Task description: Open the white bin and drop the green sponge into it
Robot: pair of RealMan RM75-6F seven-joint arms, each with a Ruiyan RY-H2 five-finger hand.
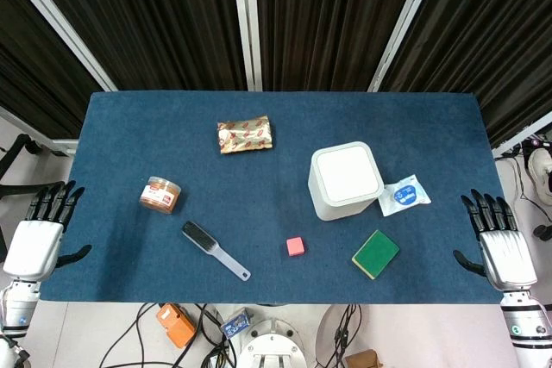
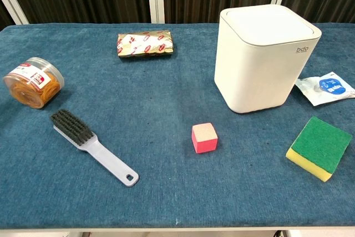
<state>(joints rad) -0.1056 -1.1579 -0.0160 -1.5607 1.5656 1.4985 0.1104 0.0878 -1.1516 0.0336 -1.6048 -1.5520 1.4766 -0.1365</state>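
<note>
The white bin [image 1: 345,182] [image 2: 262,56] stands right of the table's middle with its lid closed. The green sponge [image 1: 375,253] [image 2: 320,147], green on top and yellow underneath, lies flat near the front edge, just right of the bin. My left hand [image 1: 39,234] hangs off the table's left edge, fingers spread and holding nothing. My right hand [image 1: 500,243] hangs off the right edge, also spread and empty, some way right of the sponge. Neither hand shows in the chest view.
A pink cube [image 1: 295,246] [image 2: 204,137] lies left of the sponge. A grey brush [image 1: 214,249] [image 2: 91,146], an orange jar [image 1: 160,195] [image 2: 32,82] and a gold snack packet [image 1: 245,135] [image 2: 146,45] sit further left. A white-and-blue packet [image 1: 404,195] [image 2: 325,87] lies beside the bin.
</note>
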